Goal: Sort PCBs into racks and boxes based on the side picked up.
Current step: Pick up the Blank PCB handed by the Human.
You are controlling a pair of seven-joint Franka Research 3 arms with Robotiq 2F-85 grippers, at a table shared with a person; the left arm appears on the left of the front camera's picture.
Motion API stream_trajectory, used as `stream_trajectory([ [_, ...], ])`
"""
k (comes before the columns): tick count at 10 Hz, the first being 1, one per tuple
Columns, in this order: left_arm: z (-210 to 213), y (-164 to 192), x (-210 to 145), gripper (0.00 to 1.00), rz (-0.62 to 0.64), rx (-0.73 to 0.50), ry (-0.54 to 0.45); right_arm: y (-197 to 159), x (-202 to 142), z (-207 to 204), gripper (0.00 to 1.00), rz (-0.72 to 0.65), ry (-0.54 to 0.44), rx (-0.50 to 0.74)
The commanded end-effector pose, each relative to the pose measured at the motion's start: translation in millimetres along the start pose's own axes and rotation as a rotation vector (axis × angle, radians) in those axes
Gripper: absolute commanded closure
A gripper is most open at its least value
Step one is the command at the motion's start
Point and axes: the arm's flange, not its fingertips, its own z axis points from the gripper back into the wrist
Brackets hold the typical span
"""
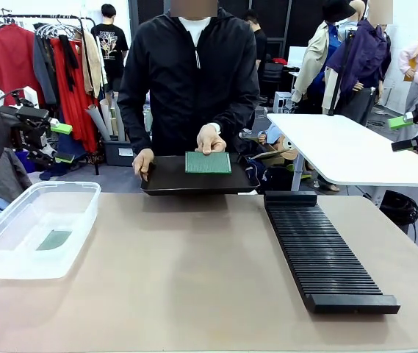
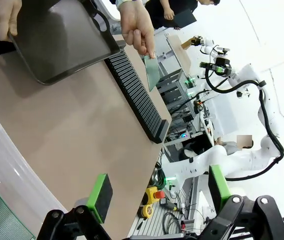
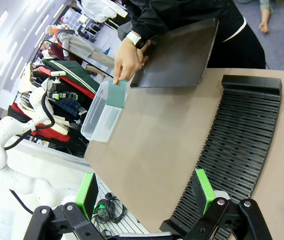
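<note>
pcb point(image 1: 208, 162) hangs from the fingers of a person's hand point(image 1: 210, 138), pinched by its top edge, its dotted face turned toward the robot. it hangs just in front of a dark tray point(image 1: 172, 180) and in the wrist views looks clear of it. the other hand point(image 1: 143, 162) grips the tray at its edge, at the far side of the table point(image 1: 194, 287). a second pcb point(image 1: 54, 240) lies flat on the floor of the tub point(image 1: 82, 220), which sits on the table's left side. the rack point(image 1: 319, 250) runs along the right side, well apart from the tub, no board in its visible slots. the left gripper point(image 2: 159, 192) is beside the tub with jaws wide and nothing between them. the right gripper point(image 3: 145, 192) is raised off to the right of the rack, jaws likewise wide and empty.
</note>
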Motion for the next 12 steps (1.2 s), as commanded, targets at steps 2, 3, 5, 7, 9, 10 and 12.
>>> stream_trajectory([
  [2,1,0,0,0.0,0.003,0.007,0.005,2,1,0,0.0,0.006,0.007,-0.007],
  [3,1,0,0,0.0,0.003,0.007,0.005,2,1,0,0.0,0.006,0.007,-0.007],
  [5,1,0,0,0.0,0.003,0.007,0.005,2,1,0,0.0,0.006,0.007,-0.007],
  [7,1,0,0,0.0,0.003,0.007,0.005,2,1,0,0.0,0.006,0.007,-0.007],
  [9,1,0,0,0.0,0.003,0.007,0.005,2,1,0,0.0,0.006,0.007,-0.007],
  [10,1,0,0,0.0,0.003,0.007,0.005,0,0,0,0.0,0.0,0.0,0.0],
  [12,1,0,0,0.0,0.003,0.007,0.005,-30,2,-11,0.0,-0.032,-0.02,0.106],
])
